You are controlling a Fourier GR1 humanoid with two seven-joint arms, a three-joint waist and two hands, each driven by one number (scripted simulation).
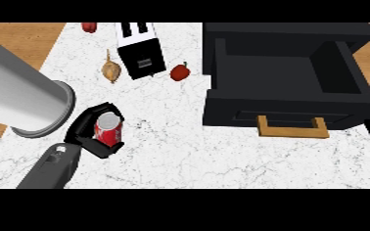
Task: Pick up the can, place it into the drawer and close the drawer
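Head view, looking steeply down on the white marbled countertop [180, 147].

The red cylindrical soda can with a silver top [108, 129] sits inside the black hand on the grey forearm at the view's lower left [90, 137]. By the view rule this is the robot's left hand. Its fingers and thumb are curled around the can's sides, clamped on it; the can is partly hidden by them. The can's long axis points roughly up toward the camera, silver top showing, so it reads as upright. Whether it rests on the counter or is lifted cannot be told.

The black open drawer with a wooden handle [289, 73] lies well apart, to the right and somewhat farther from the robot. Its cavity is open upward. Judgement: the coming move is a carry rightward across the counter, then a lowering into the cavity.

No right hand is visible. A large grey cylinder [33, 103] crowds the hand's left side.

Bystanders between start and goal: a black and white toaster [141, 54], a small red pepper [180, 72], a tan onion [110, 69].
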